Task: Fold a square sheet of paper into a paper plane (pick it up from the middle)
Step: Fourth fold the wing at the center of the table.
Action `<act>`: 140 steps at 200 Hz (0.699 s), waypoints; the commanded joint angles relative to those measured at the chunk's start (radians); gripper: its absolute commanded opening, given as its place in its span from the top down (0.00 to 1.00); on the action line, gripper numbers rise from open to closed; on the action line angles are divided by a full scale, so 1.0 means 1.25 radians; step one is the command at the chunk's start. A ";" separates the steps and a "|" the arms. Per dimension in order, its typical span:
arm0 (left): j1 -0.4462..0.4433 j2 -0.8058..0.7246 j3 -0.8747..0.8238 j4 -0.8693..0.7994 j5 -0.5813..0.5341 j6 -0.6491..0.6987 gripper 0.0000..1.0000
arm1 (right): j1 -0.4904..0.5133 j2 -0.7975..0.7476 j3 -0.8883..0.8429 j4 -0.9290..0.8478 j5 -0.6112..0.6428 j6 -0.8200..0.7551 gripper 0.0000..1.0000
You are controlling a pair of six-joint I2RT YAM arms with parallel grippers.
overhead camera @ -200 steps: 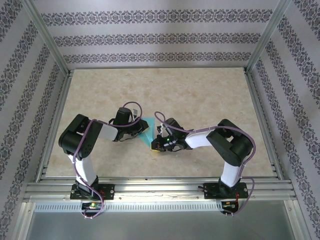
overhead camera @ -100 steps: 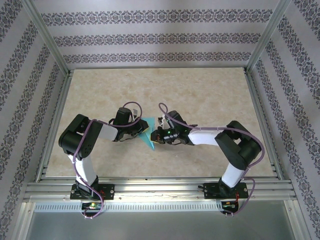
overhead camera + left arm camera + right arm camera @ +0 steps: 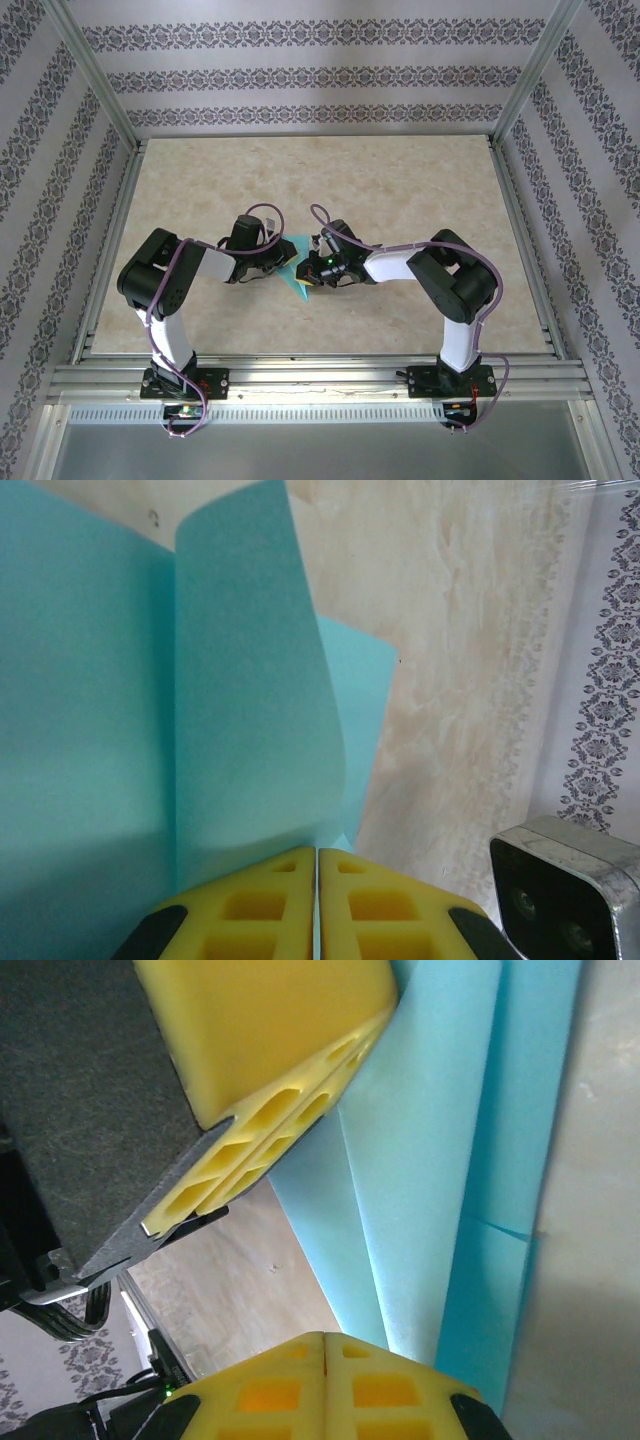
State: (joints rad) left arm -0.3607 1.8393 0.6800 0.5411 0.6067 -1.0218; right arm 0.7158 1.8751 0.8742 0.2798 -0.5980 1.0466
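The square sheet of paper point(image 3: 293, 270) is a creased turquoise shape at the table's middle, between the two grippers. My left gripper point(image 3: 283, 262) is shut on it. In the left wrist view a thin edge of the paper point(image 3: 240, 680) runs between the yellow fingers of the left gripper point(image 3: 318, 852), and a folded flap curls up ahead of them. My right gripper point(image 3: 311, 272) is shut, with nothing between its jaws. In the right wrist view the tips of the right gripper point(image 3: 324, 1338) sit against the paper's point(image 3: 440, 1160) folded layers, and the left fingers point(image 3: 280, 1110) are above them.
The beige marbled table point(image 3: 400, 190) is ringed by aluminium rails point(image 3: 320, 372) and patterned walls. A grey camera housing on the right wrist point(image 3: 565, 880) sits close beside the left fingers. Both arm bases stand at the near edge.
The right gripper has shifted a little at the paper's right edge, close against the left gripper. The left arm has stayed still, holding the paper.
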 commanded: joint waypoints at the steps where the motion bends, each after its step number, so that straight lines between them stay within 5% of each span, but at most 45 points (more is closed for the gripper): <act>1: -0.008 0.025 -0.024 -0.024 -0.012 0.001 0.89 | 0.009 0.012 -0.013 0.025 -0.020 0.018 0.98; 140: -0.008 0.008 -0.026 -0.030 -0.018 0.003 0.89 | 0.031 0.008 -0.097 -0.021 0.055 0.023 1.00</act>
State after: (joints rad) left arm -0.3607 1.8393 0.6735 0.5549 0.6067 -1.0222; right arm 0.7444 1.8816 0.7986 0.3424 -0.5922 1.0912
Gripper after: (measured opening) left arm 0.113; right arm 0.049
